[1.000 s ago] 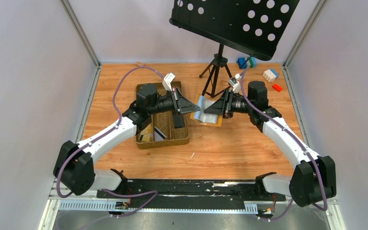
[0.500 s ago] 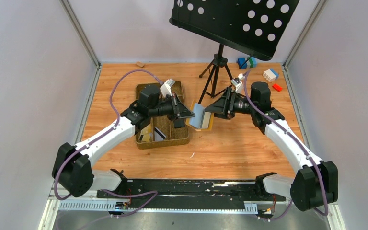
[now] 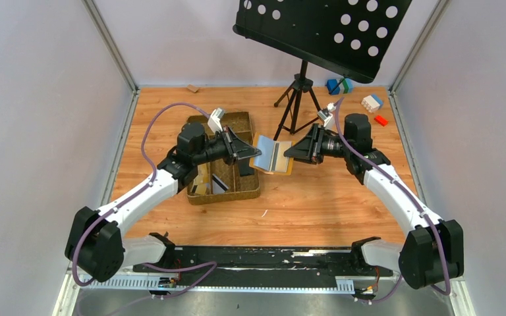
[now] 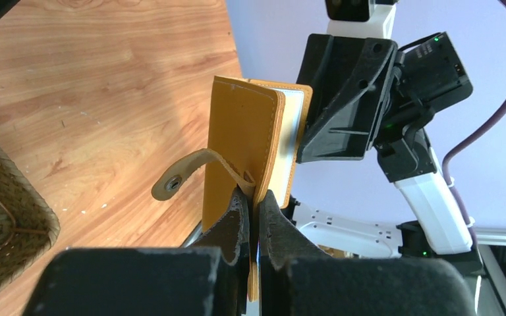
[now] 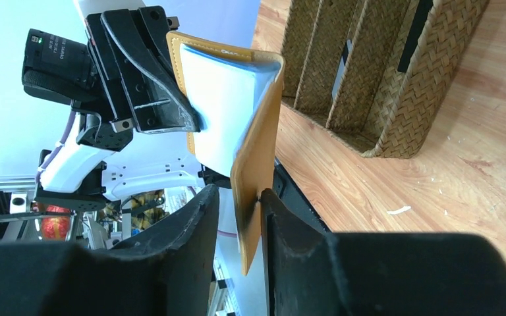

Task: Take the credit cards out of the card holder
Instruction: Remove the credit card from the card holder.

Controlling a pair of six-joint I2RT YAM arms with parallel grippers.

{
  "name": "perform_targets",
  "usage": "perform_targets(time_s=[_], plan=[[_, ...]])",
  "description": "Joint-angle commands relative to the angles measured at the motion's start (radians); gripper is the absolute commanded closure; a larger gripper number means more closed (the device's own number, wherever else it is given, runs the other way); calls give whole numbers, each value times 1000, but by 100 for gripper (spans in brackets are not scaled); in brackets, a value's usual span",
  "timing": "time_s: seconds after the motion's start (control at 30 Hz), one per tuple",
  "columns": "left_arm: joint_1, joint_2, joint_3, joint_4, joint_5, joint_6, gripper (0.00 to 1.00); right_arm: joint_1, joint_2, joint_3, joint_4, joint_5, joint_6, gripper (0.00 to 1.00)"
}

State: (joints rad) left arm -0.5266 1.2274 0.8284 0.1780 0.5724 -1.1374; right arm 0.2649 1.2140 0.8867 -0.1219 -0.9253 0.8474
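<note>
- Both arms are mounted at the near edge of the table and reach inward toward each other.
- A woven tray sits on the table under the left forearm. It has several compartments.
- The credit cards lie in the tray. Tan ones are in a near compartment, a light card with a dark stripe is beside them, and a black card is in the compartment toward the centre.
- The card holder is held up off the table between the two grippers, just right of the tray. It is spread open and its grey-blue lining faces up.
- The left gripper is fully closed on the edge of one mustard-yellow flap. The flap stands upright between its fingers.
- A strap with a snap at its end curls off this flap to the left.
- The right gripper straddles the opposite flap with its jaws a little way apart.
- One right finger touches the flap. A slim dark gap shows on the other side, so a firm clamp cannot be confirmed.
- A black tripod stands on the table just beyond the card holder.
- It carries a perforated music stand, tilted, high above the scene.
- Toy blocks lie at the far right corner, well apart from the grippers.
</note>
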Motion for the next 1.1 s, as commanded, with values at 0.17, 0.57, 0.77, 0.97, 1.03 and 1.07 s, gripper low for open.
perform_targets(time_s=[0.17, 0.57, 0.77, 0.97, 1.03, 1.07], plan=[[23, -34, -38, 202, 38, -106, 100, 14, 19, -31, 106, -41, 64, 59], [42, -39, -68, 246, 45, -142, 100, 32, 36, -19, 103, -42, 60, 90], [79, -66, 25, -193, -40, 95, 79, 33, 30, -4, 68, -30, 42, 100], [75, 44, 295, -755, -192, 402, 40, 33, 44, 29, -11, 0, -11, 100], [55, 85, 391, -861, -243, 474, 40, 35, 57, 53, -73, 24, -49, 100], [33, 92, 434, -880, -264, 502, 41, 37, 64, 64, -101, 37, -66, 100]])
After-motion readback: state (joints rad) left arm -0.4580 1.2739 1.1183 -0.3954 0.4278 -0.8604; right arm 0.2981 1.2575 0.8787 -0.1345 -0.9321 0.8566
